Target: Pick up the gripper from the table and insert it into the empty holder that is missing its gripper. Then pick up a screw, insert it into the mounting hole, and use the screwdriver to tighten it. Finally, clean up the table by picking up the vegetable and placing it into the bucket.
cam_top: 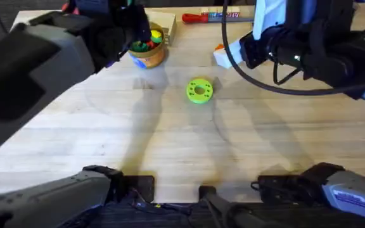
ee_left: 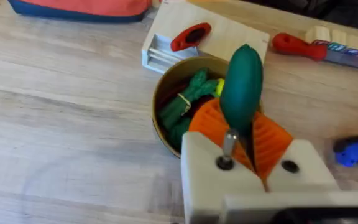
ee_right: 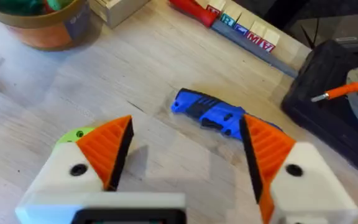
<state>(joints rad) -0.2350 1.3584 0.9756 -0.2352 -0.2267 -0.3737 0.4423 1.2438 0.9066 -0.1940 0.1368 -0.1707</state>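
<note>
L gripper (ee_left: 252,146) clamped on vegetable (ee_left: 241,84), held right above bucket (ee_left: 161,132), dark green tip pointing up. Bucket already held mixed green/red/yellow toys (ee_left: 188,102). R gripper (ee_right: 185,152) fingers wide apart, nothing between, hovering near screwdriver (ee_right: 215,113), which lay flat on table (cam_top: 106,126) well apart from bucket. Green-yellow disc (cam_top: 199,90) sat between, nearer bucket.
</note>
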